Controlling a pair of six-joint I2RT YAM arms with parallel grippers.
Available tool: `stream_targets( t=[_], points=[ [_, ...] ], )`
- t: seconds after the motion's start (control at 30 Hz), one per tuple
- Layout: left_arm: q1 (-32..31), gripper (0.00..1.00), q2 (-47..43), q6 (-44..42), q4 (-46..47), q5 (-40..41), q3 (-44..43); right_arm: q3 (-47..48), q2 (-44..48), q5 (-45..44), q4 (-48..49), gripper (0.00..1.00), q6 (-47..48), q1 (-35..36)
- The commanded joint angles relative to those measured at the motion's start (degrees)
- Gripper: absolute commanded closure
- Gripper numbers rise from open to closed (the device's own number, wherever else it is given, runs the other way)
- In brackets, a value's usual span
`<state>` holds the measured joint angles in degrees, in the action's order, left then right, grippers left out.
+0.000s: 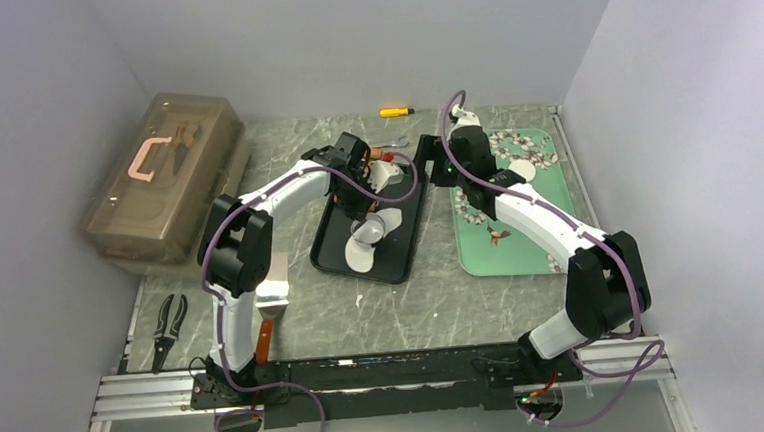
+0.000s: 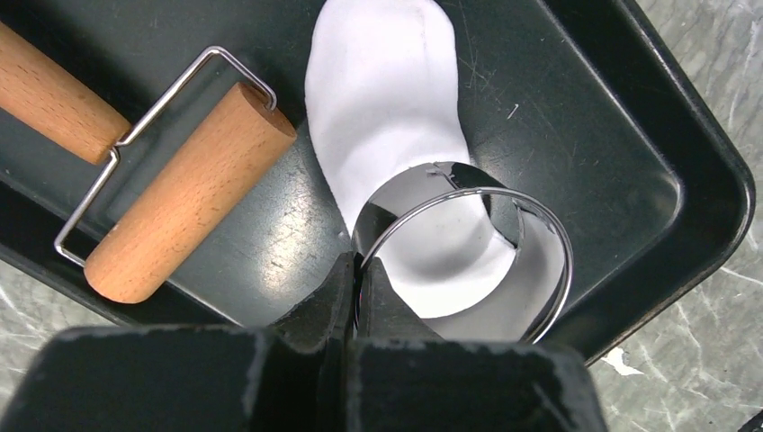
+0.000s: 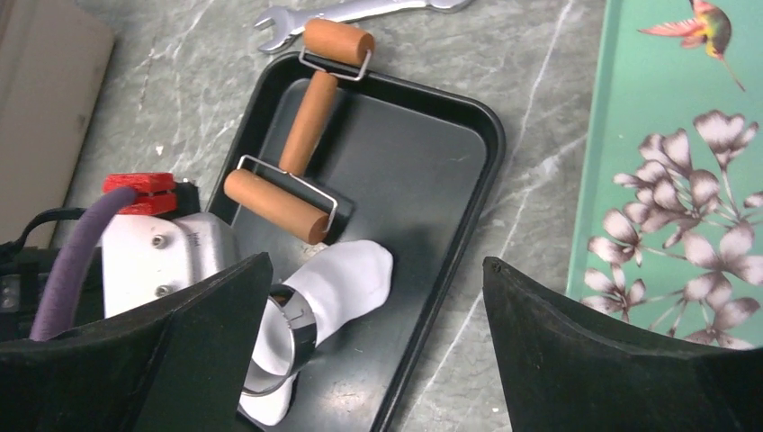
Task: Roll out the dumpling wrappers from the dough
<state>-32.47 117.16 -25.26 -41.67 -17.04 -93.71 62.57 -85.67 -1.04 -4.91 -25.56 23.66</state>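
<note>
We see the left gripper [image 2: 355, 274] closed tight on the thin wall of a shiny metal ring cutter [image 2: 544, 270], pinching it at the near side of the ring. The cutter stands on the dough [image 2: 382, 99], which lies as a flattened white sheet in the black tray [image 2: 612, 180] at the middle of the table [image 1: 443, 302]. The middle of the dough lies inside the ring and the rest stretches out on both sides of it across the tray floor.

Just left of the dough in the left wrist view lies a wooden roller [image 2: 189, 207] with a bent wire frame and a wooden handle. Its barrel is on the tray floor, close to the dough's edge; we cannot tell whether the two touch.

The right gripper [image 3: 376, 261] hangs above the tray's right side with its fingers spread wide and nothing between them.

To the right of the black tray lies a green tray [image 3: 648, 108] printed with pale flowers and a red bird. On its far part we see a plain white round that looks like a dumpling wrapper [image 1: 522, 170], partly behind the right arm.

A wrench [image 3: 360, 11] lies just beyond the black tray's far end, and a small yellow tool [image 1: 396, 111] farther back. At the far left stands a brown see-through toolbox [image 1: 160, 174]. Pliers [image 1: 169, 324] and a metal scraper [image 1: 273, 293] lie at the near left. Any print on these things is too small for us to read.
</note>
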Motion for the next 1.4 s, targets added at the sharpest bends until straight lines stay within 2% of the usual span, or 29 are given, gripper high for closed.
stream_targets(
  t=[0.0, 0.1, 0.4, 0.63, 0.67, 0.73, 0.77, 0.83, 0.9, 1.07, 1.13, 1.23, 1.3, 1.37],
  points=[
    [0.5, 1.00, 0.8, 2.3, -0.8, -2.4, -0.5, 0.0, 1.8, -2.5, -3.1, 0.07, -3.0, -0.1],
    [0.8, 1.00, 1.3, 2.8, -0.4, -3.3, -0.2, -1.7, 2.2, -2.8, -2.9, 0.03, -3.4, 0.2],
    [1.3, 1.00, 2.5, 3.4, 1.2, -1.7, 0.5, -5.4, 5.6, -7.2, -2.9, 0.02, -5.7, 0.2],
    [1.3, 1.00, 4.1, 3.4, 1.4, -2.2, 1.0, -5.6, 7.1, -7.1, -5.1, 0.01, -5.2, 0.1],
    [1.4, 0.95, 3.9, 3.5, 1.4, -2.6, 1.0, -5.6, 7.7, -7.1, -5.7, 0.00, -5.0, 0.1],
    [1.6, 0.71, 2.9, 4.1, 1.6, -3.1, 1.2, -5.5, 9.0, -7.0, -7.3, 0.00, -4.3, -0.2],
    [1.7, 0.62, 2.3, 4.3, 1.8, -3.3, 1.0, -5.6, 9.7, -7.0, -8.0, 0.00, -4.5, -0.6],
    [1.8, 0.52, 0.8, 4.5, 2.0, -3.6, 0.6, -6.5, 11.4, -6.7, -8.8, 0.00, -4.8, -1.7],
    [1.9, 0.47, -0.4, 4.4, 1.7, -4.2, -0.3, -7.5, 12.8, -7.2, -8.8, 0.00, -4.8, -2.1],
    [2.2, 0.45, -3.1, 5.3, -0.9, -7.1, -3.6, -8.1, 13.0, -7.7, -10.6, 0.01, -3.8, -2.3],
    [3.5, 0.46, -5.7, 6.6, -0.3, -8.9, -1.6, -8.0, 12.0, -8.5, -11.4, 0.08, -3.3, -1.4],
    [8.0, 0.52, -11.0, 11.1, 5.3, -10.0, 7.1, -7.8, 8.6, -11.1, -12.2, 0.29, -3.9, 3.6],
    [9.7, 0.58, -13.9, 14.9, 10.2, -10.3, 13.1, -7.5, 5.2, -8.1, -9.1, 0.35, -3.7, 6.9],
    [9.7, 0.59, -15.0, 16.2, 12.7, -10.3, 16.2, -4.6, 0.2, -7.8, -9.1, 0.38, -3.3, 9.8]
  ],
)
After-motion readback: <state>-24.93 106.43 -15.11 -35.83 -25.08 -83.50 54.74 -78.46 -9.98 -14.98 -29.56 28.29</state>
